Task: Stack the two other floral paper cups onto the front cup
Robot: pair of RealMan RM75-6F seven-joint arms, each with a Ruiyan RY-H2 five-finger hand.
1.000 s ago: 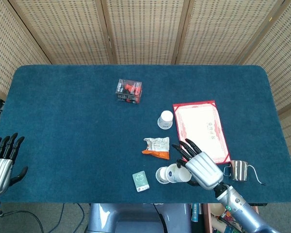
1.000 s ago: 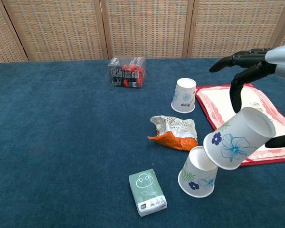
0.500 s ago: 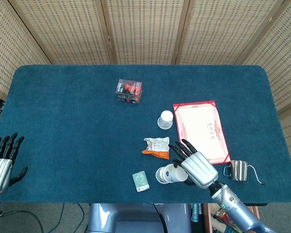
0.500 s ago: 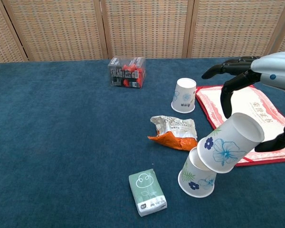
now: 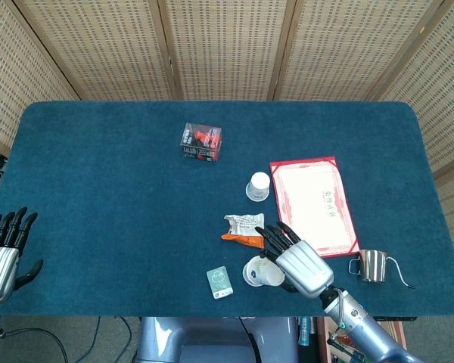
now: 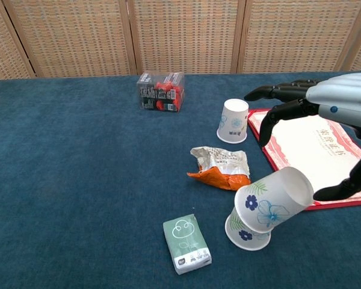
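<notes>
Chest view: tilted cup [image 6: 271, 199] sits over front cup [image 6: 243, 230].

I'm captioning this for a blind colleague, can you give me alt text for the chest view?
The robot's right hand, fingers spread, hovers over a tilted floral paper cup sitting partway over the inverted front cup on a blue table. A third floral cup stands inverted behind, beside a red-bordered certificate, with a crumpled snack wrapper and a green tissue pack nearby.

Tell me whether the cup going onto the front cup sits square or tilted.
Tilted. The upper cup leans right over the front cup, its flat base angled toward the right hand.
</notes>
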